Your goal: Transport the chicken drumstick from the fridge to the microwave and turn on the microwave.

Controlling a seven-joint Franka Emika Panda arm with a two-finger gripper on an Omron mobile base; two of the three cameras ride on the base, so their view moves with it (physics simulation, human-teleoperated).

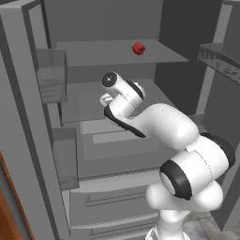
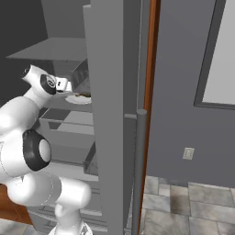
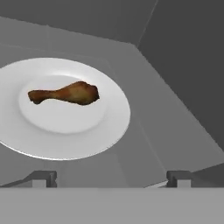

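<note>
1. Inside the open fridge, on a middle shelf, one chicken drumstick lies flat on one white plate, thick end toward the right of the hand view, thin end toward the left.
2. The gripper hangs above the plate's near edge, its jaws spread wide and holding nothing; the drumstick sits apart from them, further in and left of centre.
3. The drumstick is probably light and fairly firm, with a rounded, possibly slick skin, so it could roll or slip on the smooth plate.
4. The best hold looks to be across the thick meaty end, pinched from both sides.
5. Count: one drumstick, one plate, one small red item on the shelf above.
</note>
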